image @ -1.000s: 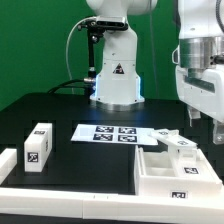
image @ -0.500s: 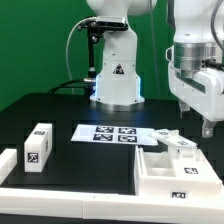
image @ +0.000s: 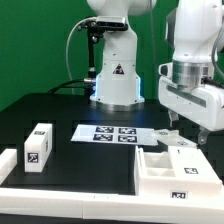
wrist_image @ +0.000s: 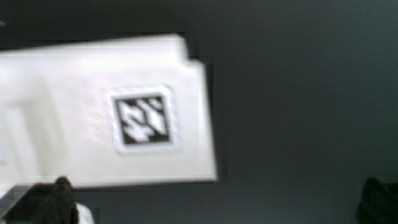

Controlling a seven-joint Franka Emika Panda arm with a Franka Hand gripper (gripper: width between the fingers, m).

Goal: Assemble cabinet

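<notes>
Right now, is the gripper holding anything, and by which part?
Nothing. The gripper is open near the cabinet, with nothing between its fingers.

A flat black worktop [image: 60, 112] carries everything. At its middle lies the thin flat white marker board [image: 112, 133]. Behind the board stands the white robot arm base [image: 116, 80].

Toward the exterior view's left, in front of the board and apart from it, a small white plastic block [image: 40, 146] stands upright. A second white block [image: 6, 160] sits at the left edge, near the first. A low white border rail [image: 70, 190] runs along the front.

At the exterior view's right front sits the cabinet [image: 170, 172], a large white plastic box-like body, just beside the board's right end. The gripper [image: 193, 128] hangs over bare worktop behind the cabinet, its fingers [wrist_image: 50, 200] spread to either side.
</notes>
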